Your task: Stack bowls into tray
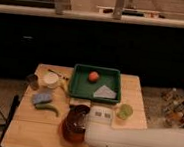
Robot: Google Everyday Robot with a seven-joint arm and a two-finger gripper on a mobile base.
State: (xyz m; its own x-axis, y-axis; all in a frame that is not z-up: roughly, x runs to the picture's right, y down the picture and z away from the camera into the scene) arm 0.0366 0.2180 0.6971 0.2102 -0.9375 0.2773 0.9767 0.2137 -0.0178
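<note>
The dark green tray (pixel 79 86) stands at the back middle of the wooden table. The orange-red bowl (pixel 68 132) sits near the table's front edge. The dark maroon bowl (pixel 79 115) is over it, tilted; I cannot tell whether it rests inside. My white arm (pixel 137 142) reaches in from the lower right. My gripper (pixel 86 123) is at the arm's left end, right against the maroon bowl, and is mostly hidden by the arm and the bowl.
Inside the tray lie an orange fruit (pixel 93 76) and a pale folded item (pixel 106 93). A pale green cup (pixel 125 111) stands right of the bowls. A white cup (pixel 50 79), a dark cup (pixel 32 81), a blue sponge (pixel 42 98) and a green pepper (pixel 49 108) are on the left.
</note>
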